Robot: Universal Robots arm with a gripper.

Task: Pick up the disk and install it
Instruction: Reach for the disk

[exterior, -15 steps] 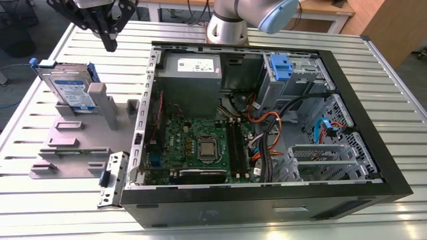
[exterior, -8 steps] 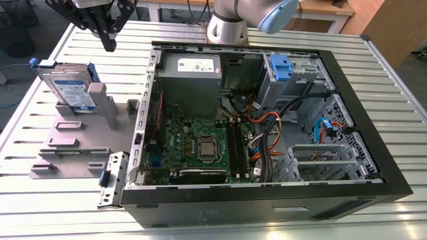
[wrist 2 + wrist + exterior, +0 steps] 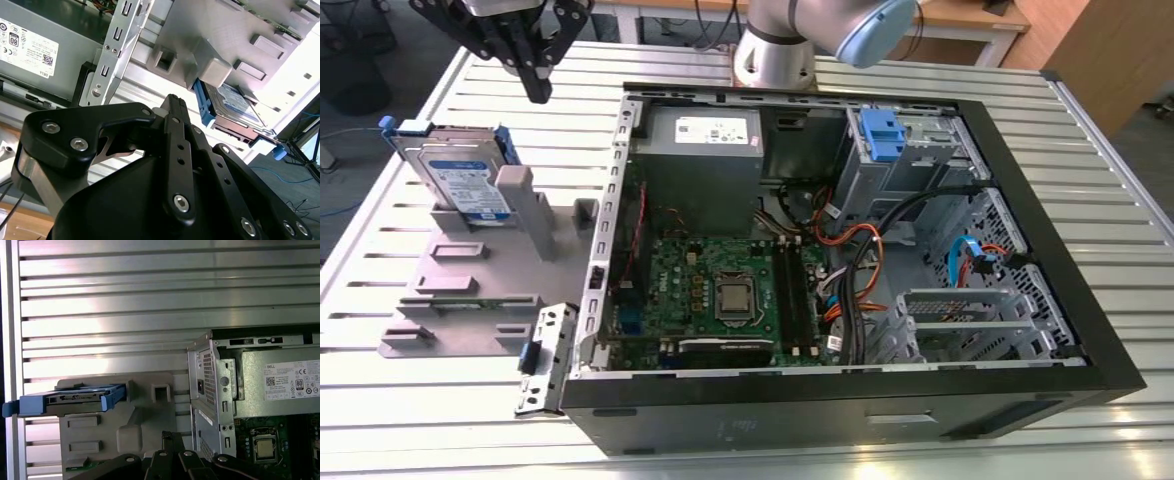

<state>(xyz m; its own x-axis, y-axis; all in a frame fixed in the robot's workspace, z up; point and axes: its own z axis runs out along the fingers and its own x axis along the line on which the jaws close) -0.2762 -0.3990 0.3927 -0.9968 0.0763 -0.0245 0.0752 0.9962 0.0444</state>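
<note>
The black two-fingered claw (image 3: pixel 536 92) hangs with its fingers pressed together, tip to tip, and nothing between them; both wrist views show the same closed, empty fingers (image 3: pixel 173 101) (image 3: pixel 170 438). It hovers over the slatted aluminium table (image 3: pixel 1101 110), touching nothing. In the exterior view, the flat silver disk with a white-and-blue label and blue plastic side rails (image 3: pixel 460 180) is near the claw, at about seven o'clock from it. The disk stands on edge, tilted, in the grey plastic stand with upright posts (image 3: pixel 467 300), leaning against one post. Both wrist views show the disk (image 3: pixel 235 102) (image 3: pixel 75 400) seated in that stand, apart from the fingers. At roughly four o'clock from the claw lies the open black computer case (image 3: pixel 854 415), just beside the stand. Its grey power-supply box with a white sticker (image 3: pixel 700 150) is in the near corner, a blue plastic drive caddy (image 3: pixel 881 135) further along at three o'clock, and a green motherboard (image 3: pixel 720 290) at five o'clock. The arm's silver base (image 3: pixel 774 55) stands beyond the case, near three o'clock.
</note>
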